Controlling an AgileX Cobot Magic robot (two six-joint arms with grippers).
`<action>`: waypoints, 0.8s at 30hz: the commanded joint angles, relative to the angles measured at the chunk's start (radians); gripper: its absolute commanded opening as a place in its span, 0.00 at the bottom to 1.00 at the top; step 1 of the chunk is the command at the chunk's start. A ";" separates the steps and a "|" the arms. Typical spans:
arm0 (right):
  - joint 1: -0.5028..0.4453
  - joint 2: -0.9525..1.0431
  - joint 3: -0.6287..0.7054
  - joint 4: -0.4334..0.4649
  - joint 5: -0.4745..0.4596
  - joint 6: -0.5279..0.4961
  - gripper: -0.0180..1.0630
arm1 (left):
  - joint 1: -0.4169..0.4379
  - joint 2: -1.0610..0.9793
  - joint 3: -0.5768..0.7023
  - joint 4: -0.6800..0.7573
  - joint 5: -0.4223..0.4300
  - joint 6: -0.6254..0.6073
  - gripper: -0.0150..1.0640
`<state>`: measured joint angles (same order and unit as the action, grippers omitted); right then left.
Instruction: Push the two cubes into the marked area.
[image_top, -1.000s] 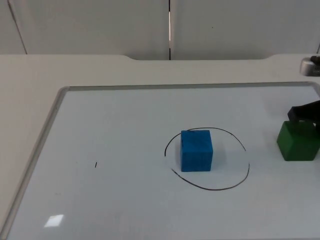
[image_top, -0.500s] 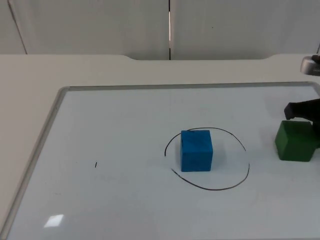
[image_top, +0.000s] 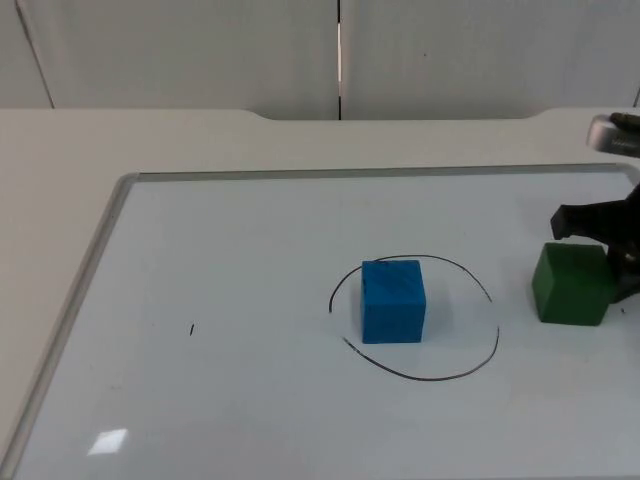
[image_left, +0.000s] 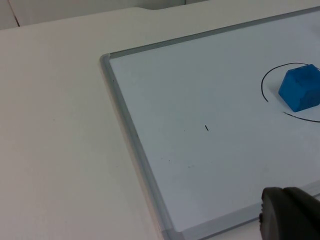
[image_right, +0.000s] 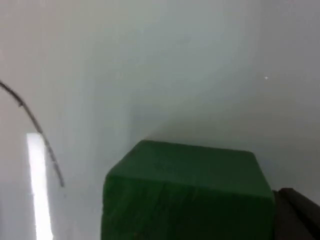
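White board (image_top: 250, 260) on a cream table (image_top: 60, 150) carries the green cube (image_top: 570, 283); right gripper (image_top: 600, 235) finger state unclear.

Glossy whiteboard (image_top: 250, 400) w/ metal-look frame, matt blue cube (image_top: 393, 301), matt green cube (image_top: 570, 284)

The table (image_top: 60, 140) is viewed from above and forward by the fixed camera. The blue cube (image_top: 393, 300) is shared with the left wrist view; the green cube (image_right: 185, 195) is seen close up.
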<state>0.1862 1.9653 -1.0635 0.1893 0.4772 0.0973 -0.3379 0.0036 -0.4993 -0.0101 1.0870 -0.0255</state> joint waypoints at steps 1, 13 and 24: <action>0.020 -0.003 -0.004 0.000 -0.003 -0.001 0.02 | 0.002 -0.004 0.005 0.004 -0.012 -0.007 0.01; 0.047 -0.003 -0.004 0.007 -0.016 -0.001 0.02 | 0.002 -0.004 0.005 0.004 -0.012 -0.007 0.01; 0.052 -0.003 -0.004 0.035 -0.011 -0.001 0.02 | 0.002 -0.004 0.005 0.004 -0.012 -0.007 0.01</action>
<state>0.2281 1.9653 -1.0635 0.2146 0.4674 0.1012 -0.3379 0.0036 -0.4993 -0.0101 1.0870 -0.0255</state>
